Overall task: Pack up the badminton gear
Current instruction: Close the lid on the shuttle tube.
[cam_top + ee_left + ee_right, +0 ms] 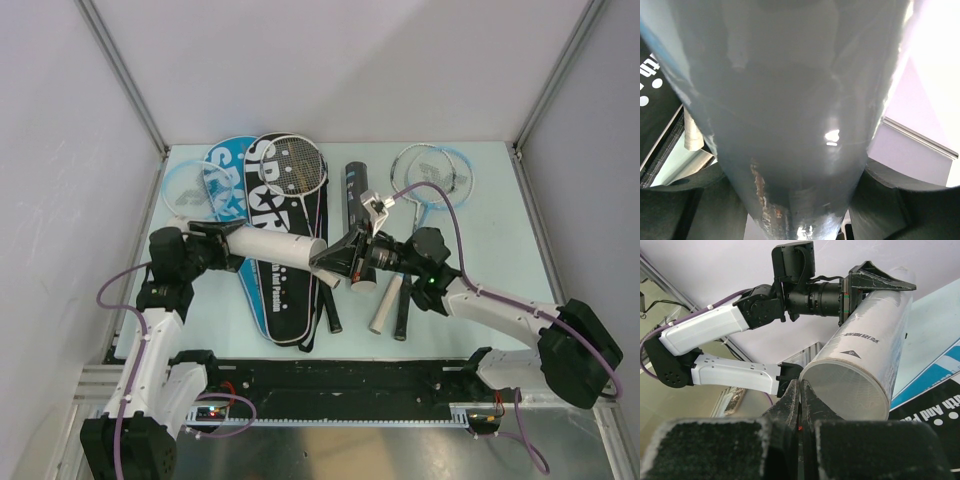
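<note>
White tube point(275, 243) is held off the table, roughly level, above the upper half of the black racket cover point(272, 300). Left gripper point(222, 240) has the tube's closed end, beyond the cover's left edge. Its jaws are spread wide round the body, fingers point(680, 210) pressed to either side. The tube's open mouth is over the cover's right edge, facing the right gripper point(320, 264). Right jaws fully closed, nothing between them. Tips sit at the mouth's lower rim; touching or just off, cannot tell.
</note>
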Available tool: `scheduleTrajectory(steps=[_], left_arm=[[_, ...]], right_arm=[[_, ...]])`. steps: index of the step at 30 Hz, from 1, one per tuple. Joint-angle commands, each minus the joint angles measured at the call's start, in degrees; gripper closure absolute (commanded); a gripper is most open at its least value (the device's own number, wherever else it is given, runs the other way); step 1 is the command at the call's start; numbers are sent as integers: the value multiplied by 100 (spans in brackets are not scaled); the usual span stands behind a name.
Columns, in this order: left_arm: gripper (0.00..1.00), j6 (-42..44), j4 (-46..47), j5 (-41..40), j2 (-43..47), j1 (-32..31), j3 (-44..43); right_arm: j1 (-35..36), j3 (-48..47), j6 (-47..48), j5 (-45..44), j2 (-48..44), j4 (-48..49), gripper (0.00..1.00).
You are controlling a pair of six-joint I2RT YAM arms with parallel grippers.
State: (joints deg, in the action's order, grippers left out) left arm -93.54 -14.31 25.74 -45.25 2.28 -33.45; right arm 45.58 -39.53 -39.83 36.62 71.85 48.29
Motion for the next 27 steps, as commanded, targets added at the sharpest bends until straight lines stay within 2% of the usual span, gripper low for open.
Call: scheduleTrajectory(steps=[1,4,9,11,15,27], left_arm=[[72,-52,277,510,75,-50,-426],[72,-48,278,521,87,-51,-398],[72,-86,279,506,120,-47,-350],[73,-95,275,508,141,-47,-347],[73,-91,278,541,143,-50,-362],[73,-115,275,590,238,-46,-285]], right_arm=[[-56,-2,-317,254,247,490,100],[-80,-7,-547,330,391,744,95],[-89,-46,-600,190,439,809,66],[-92,-53,-592,140,427,795,60],[-160,-55,-628,78,430,690,59],[-420,-11,-575,-630,35,-410,73]])
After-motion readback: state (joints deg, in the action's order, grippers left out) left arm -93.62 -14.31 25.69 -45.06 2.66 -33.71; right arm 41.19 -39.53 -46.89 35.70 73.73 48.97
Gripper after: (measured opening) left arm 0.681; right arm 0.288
